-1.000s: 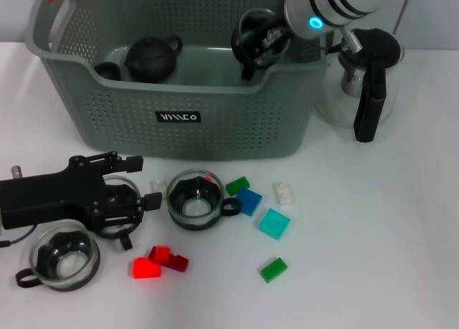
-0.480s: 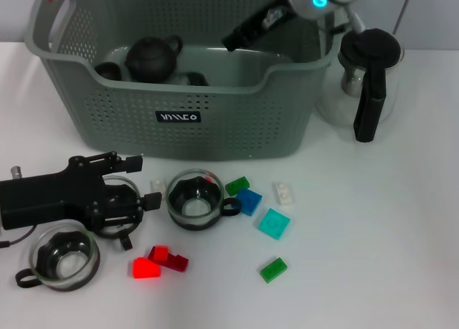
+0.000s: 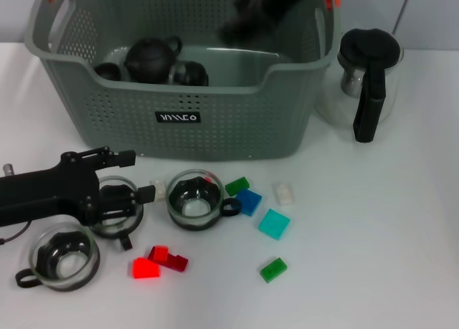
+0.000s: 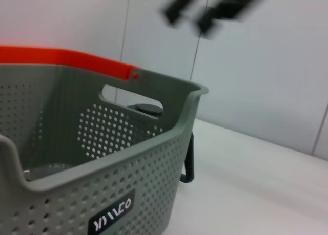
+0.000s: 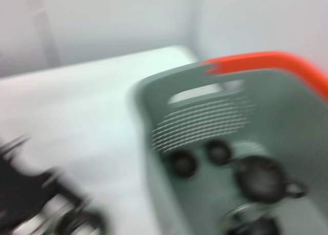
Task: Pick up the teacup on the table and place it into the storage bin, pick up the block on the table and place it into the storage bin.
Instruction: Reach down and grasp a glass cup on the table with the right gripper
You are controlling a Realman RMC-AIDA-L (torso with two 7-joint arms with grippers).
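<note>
right tool (image 3: 247, 13) risen from storage bin (image 3: 215, 125) | teacup (image 3: 188, 73) left on its side inside

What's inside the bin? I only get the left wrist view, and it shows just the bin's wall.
Observer: A dark teapot sits in the bin.
Operator: Are there cups on the table?
Observer: Yes, three glass cups. One is right by the left gripper, which is open.
Operator: Any blocks?
Observer: Several coloured blocks lie in front of the bin. The right gripper is up over the bin.
</note>
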